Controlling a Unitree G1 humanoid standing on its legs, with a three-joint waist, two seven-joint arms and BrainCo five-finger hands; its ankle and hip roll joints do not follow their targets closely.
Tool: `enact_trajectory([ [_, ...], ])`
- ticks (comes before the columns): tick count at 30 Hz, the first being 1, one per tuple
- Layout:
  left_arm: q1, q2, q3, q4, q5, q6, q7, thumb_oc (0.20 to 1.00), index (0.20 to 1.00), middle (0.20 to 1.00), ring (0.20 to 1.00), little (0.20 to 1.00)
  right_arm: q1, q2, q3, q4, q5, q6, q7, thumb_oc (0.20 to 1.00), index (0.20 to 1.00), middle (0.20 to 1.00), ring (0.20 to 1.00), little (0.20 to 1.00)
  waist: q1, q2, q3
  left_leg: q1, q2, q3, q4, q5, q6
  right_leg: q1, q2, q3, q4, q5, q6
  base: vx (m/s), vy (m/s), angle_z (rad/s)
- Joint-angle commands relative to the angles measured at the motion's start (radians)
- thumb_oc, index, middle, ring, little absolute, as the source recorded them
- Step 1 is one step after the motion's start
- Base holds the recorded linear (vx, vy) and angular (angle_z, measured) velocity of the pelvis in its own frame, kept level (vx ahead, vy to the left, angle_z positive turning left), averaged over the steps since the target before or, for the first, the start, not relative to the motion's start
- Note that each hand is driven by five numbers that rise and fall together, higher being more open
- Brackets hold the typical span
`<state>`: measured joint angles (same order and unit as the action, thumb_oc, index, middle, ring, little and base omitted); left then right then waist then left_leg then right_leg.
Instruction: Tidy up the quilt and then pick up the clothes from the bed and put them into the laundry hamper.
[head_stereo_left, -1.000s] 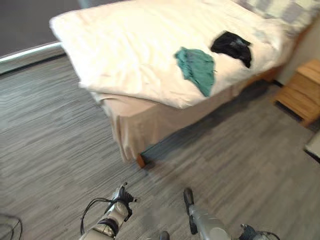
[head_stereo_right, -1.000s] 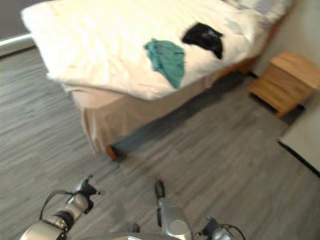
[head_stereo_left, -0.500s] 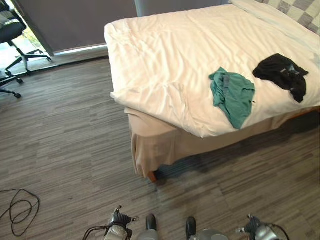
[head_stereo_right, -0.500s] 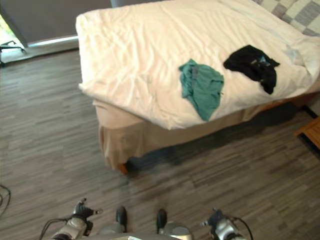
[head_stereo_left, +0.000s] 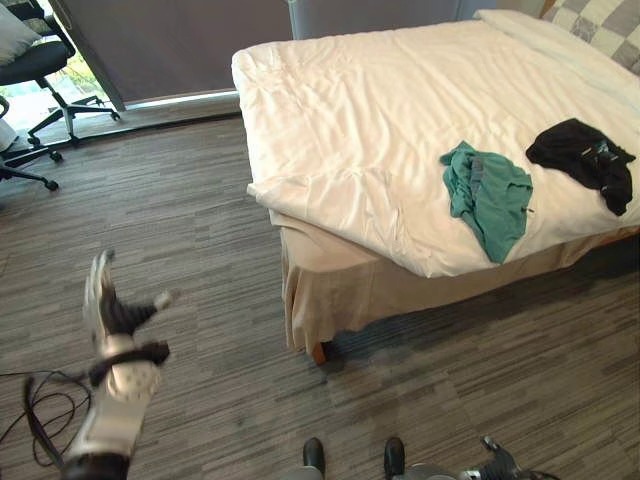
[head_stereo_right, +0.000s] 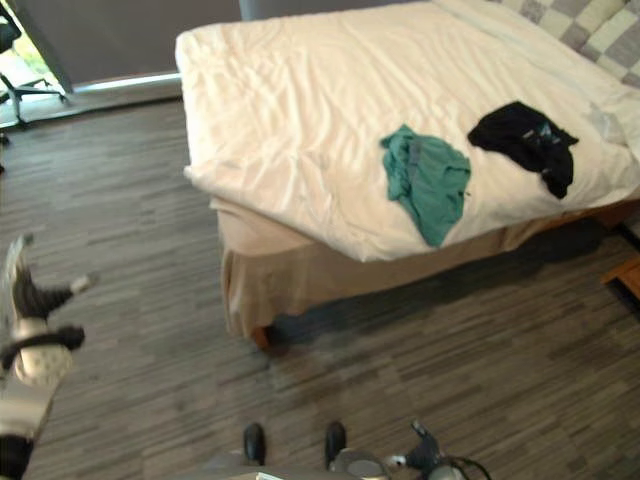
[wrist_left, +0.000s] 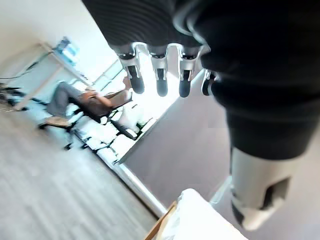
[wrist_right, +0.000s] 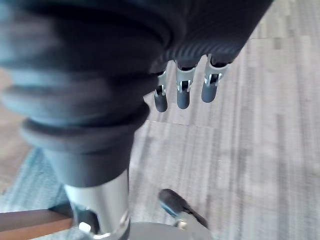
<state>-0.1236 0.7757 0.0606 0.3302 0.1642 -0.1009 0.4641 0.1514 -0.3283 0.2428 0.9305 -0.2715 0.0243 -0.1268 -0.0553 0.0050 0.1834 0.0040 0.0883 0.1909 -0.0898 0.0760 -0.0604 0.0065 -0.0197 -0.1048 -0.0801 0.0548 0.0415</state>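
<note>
Clothes (head_stereo_left: 489, 195) on quilt (head_stereo_left: 370, 120), well apart from raised left hand (head_stereo_left: 112, 315).

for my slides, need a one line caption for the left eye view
Left hand raised open over the floor, green garment and black garment lying on the quilt.

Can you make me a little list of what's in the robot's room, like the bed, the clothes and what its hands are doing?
bed: covered by a rumpled white quilt
green garment: lying crumpled on the quilt near the bed's edge
black garment: on the quilt, apart from the green one
left robot hand: raised over the floor, fingers straight, holding nothing
right robot hand: low over the floor, fingers relaxed, empty
office chair: by the window
floor: grey wood-look planks
</note>
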Motion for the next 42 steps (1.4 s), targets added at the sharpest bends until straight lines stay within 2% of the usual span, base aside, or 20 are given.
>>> enact_trajectory([
  [1,-0.342,0.119,-0.151,0.114,0.18,0.028,0.044,1.0,1.0,1.0,1.0,1.0,-0.088,-0.039,0.032,-0.034,0.037,-0.03,-0.019,1.0,1.0,1.0,1.0,1.0,-0.073,-0.038,0.072,0.028,0.044,0.038,0.003,-0.077,-0.053,-0.038,-0.099,0.037,0.017,-0.02,0.133,-0.13,0.058,-0.48],
  [5,-0.622,0.152,-0.346,0.246,0.25,0.085,0.036,1.0,1.0,1.0,1.0,1.0,-0.13,-0.049,0.04,-0.017,0.071,-0.035,-0.04,1.0,1.0,1.0,1.0,1.0,-0.105,-0.036,0.1,-0.028,0.044,0.067,0.003,-0.065,-0.048,-0.125,-0.093,0.069,0.032,0.002,0.142,-0.09,0.047,-0.53],
  [6,-0.79,0.15,-0.473,0.387,0.282,0.114,0.022,1.0,1.0,1.0,1.0,1.0,-0.154,-0.054,0.047,0.002,0.093,-0.038,-0.05,1.0,1.0,1.0,1.0,1.0,-0.128,-0.038,0.116,-0.061,0.043,0.087,0.003,-0.055,-0.046,-0.171,-0.091,0.084,0.035,0.019,0.15,-0.04,0.045,-0.68],
  [10,-1.067,0.147,-0.703,0.619,0.378,0.158,-0.01,1.0,1.0,1.0,1.0,1.0,-0.18,-0.057,0.045,0.027,0.151,-0.056,-0.074,1.0,1.0,1.0,1.0,1.0,-0.17,-0.039,0.146,-0.14,0.04,0.115,0.003,-0.046,-0.044,-0.265,-0.089,0.105,0.022,0.059,0.17,-0.01,0.027,-0.42],
  [13,-1.177,0.121,-0.8,0.761,0.416,0.16,-0.043,1.0,1.0,1.0,1.0,1.0,-0.196,-0.037,0.06,0.081,0.173,-0.065,-0.086,1.0,1.0,1.0,1.0,1.0,-0.19,-0.028,0.151,-0.202,0.041,0.136,0.003,-0.033,-0.048,-0.325,-0.097,0.107,-0.002,0.09,0.184,-0.02,0.031,-0.31],
  [14,-1.198,0.092,-0.814,0.831,0.392,0.158,-0.071,0.947,0.947,0.947,0.947,0.947,-0.228,-0.021,0.068,0.137,0.197,-0.063,-0.095,1.0,1.0,1.0,1.0,1.0,-0.192,-0.02,0.16,-0.24,0.044,0.136,0.003,-0.023,-0.05,-0.361,-0.101,0.099,-0.007,0.097,0.188,-0.02,0.029,-0.27],
  [15,-1.199,0.091,-0.815,0.831,0.392,0.157,-0.071,0.771,0.771,0.771,0.771,0.771,-0.229,-0.021,0.067,0.137,0.197,-0.063,-0.095,1.0,1.0,1.0,1.0,1.0,-0.192,-0.019,0.16,-0.241,0.044,0.136,0.003,-0.023,-0.05,-0.362,-0.101,0.098,-0.007,0.097,0.188,-0.03,0.036,-0.34],
  [16,-1.184,0.074,-0.822,0.873,0.402,0.157,-0.095,0.555,0.555,0.555,0.555,0.555,-0.238,-0.019,0.072,0.154,0.206,-0.062,-0.096,1.0,1.0,1.0,1.0,1.0,-0.193,-0.017,0.162,-0.251,0.046,0.139,0.003,-0.02,-0.052,-0.372,-0.105,0.095,-0.007,0.096,0.187,-0.02,0.018,-0.25],
  [17,-1.165,0.058,-0.827,0.906,0.421,0.155,-0.13,0.244,0.244,0.244,0.244,0.244,-0.248,-0.019,0.07,0.162,0.215,-0.059,-0.095,1.0,1.0,1.0,1.0,1.0,-0.195,-0.016,0.166,-0.255,0.048,0.141,0.003,-0.019,-0.054,-0.379,-0.108,0.092,-0.007,0.097,0.187,-0.02,0.027,-0.19],
  [18,-1.117,0.045,-0.809,0.953,0.431,0.157,-0.167,0.2,0.2,0.2,0.2,0.2,-0.25,-0.017,0.071,0.168,0.219,-0.054,-0.092,1.0,1.0,1.0,1.0,1.0,-0.196,-0.019,0.167,-0.253,0.05,0.142,0.003,-0.02,-0.055,-0.378,-0.108,0.092,-0.007,0.096,0.186,0.0,0.019,-0.1],
  [26,-0.643,-0.068,-0.462,0.987,0.298,0.164,-0.225,0.2,0.2,0.2,0.2,0.2,-0.207,-0.043,0.035,-0.028,0.246,-0.048,-0.072,1.0,1.0,1.0,1.0,1.0,-0.176,-0.033,0.124,-0.148,0.05,0.149,0.003,-0.05,-0.057,-0.272,-0.113,0.082,-0.004,0.065,0.168,0.06,0.012,0.0],
  [27,-0.572,-0.082,-0.419,0.964,0.28,0.164,-0.22,0.498,0.498,0.498,0.498,0.498,-0.201,-0.053,0.028,-0.087,0.236,-0.046,-0.064,1.0,1.0,1.0,1.0,1.0,-0.168,-0.032,0.115,-0.128,0.047,0.144,0.003,-0.057,-0.055,-0.248,-0.116,0.078,-0.003,0.057,0.164,0.08,0.017,0.07],
  [28,-0.502,-0.099,-0.38,0.944,0.268,0.16,-0.213,0.661,0.661,0.661,0.661,0.661,-0.197,-0.072,0.022,-0.179,0.216,-0.049,-0.058,1.0,1.0,1.0,1.0,1.0,-0.158,-0.032,0.107,-0.109,0.046,0.141,0.003,-0.062,-0.055,-0.224,-0.116,0.074,-0.004,0.05,0.161,0.12,0.023,0.13],
  [29,-0.421,-0.12,-0.337,0.914,0.24,0.149,-0.208,1.0,1.0,1.0,1.0,1.0,-0.192,-0.095,0.014,-0.276,0.2,-0.054,-0.048,1.0,1.0,1.0,1.0,1.0,-0.148,-0.033,0.098,-0.092,0.045,0.137,0.003,-0.064,-0.055,-0.203,-0.115,0.071,-0.005,0.045,0.157,0.1,0.009,0.13],
  [32,-0.113,-0.229,-0.185,0.841,0.101,0.099,-0.225,1.0,1.0,1.0,1.0,1.0,-0.254,-0.172,0.02,-0.528,0.14,-0.095,-0.022,1.0,1.0,1.0,1.0,1.0,-0.089,-0.042,0.084,-0.028,0.049,0.12,0.003,-0.081,-0.05,-0.124,-0.116,0.048,-0.003,0.013,0.146,0.08,0.0,0.28],
  [33,-0.112,-0.229,-0.184,0.84,0.102,0.099,-0.225,1.0,1.0,1.0,1.0,1.0,-0.254,-0.172,0.02,-0.529,0.14,-0.094,-0.022,0.536,0.536,0.536,0.536,0.536,-0.09,-0.042,0.082,-0.031,0.049,0.12,0.003,-0.078,-0.051,-0.127,-0.115,0.048,-0.004,0.015,0.145,0.07,0.005,0.23],
  [34,-0.051,-0.266,-0.171,0.851,0.1,0.104,-0.234,1.0,1.0,1.0,1.0,1.0,-0.312,-0.193,0.047,-0.576,0.117,-0.103,-0.004,0.2,0.2,0.2,0.2,0.2,-0.07,-0.045,0.078,-0.022,0.051,0.111,0.003,-0.08,-0.049,-0.112,-0.116,0.04,-0.003,0.008,0.142,0.03,-0.002,0.16],
  [38,0.064,-0.346,-0.181,0.92,0.115,0.126,-0.254,1.0,1.0,1.0,1.0,1.0,-0.57,-0.206,0.146,-0.693,0.117,-0.124,0.009,0.2,0.2,0.2,0.2,0.2,-0.002,-0.057,0.085,-0.015,0.053,0.081,0.003,-0.077,-0.044,-0.089,-0.116,0.018,0.013,-0.01,0.133,-0.01,-0.013,0.24],
  [41,0.094,-0.378,-0.24,0.938,0.098,0.124,-0.25,1.0,1.0,1.0,1.0,1.0,-0.988,-0.183,0.293,-0.609,0.165,-0.116,-0.006,0.2,0.2,0.2,0.2,0.2,0.083,-0.064,0.124,-0.064,0.051,0.032,0.003,-0.049,-0.044,-0.116,-0.117,-0.015,0.026,-0.007,0.123,-0.12,-0.054,0.72],
  [42,0.093,-0.379,-0.239,0.938,0.098,0.124,-0.25,1.0,1.0,1.0,1.0,1.0,-0.991,-0.183,0.294,-0.607,0.165,-0.117,-0.007,0.2,0.2,0.2,0.2,0.2,0.082,-0.064,0.123,-0.068,0.051,0.031,0.003,-0.047,-0.044,-0.119,-0.117,-0.015,0.026,-0.005,0.123,-0.12,-0.055,0.47],
])
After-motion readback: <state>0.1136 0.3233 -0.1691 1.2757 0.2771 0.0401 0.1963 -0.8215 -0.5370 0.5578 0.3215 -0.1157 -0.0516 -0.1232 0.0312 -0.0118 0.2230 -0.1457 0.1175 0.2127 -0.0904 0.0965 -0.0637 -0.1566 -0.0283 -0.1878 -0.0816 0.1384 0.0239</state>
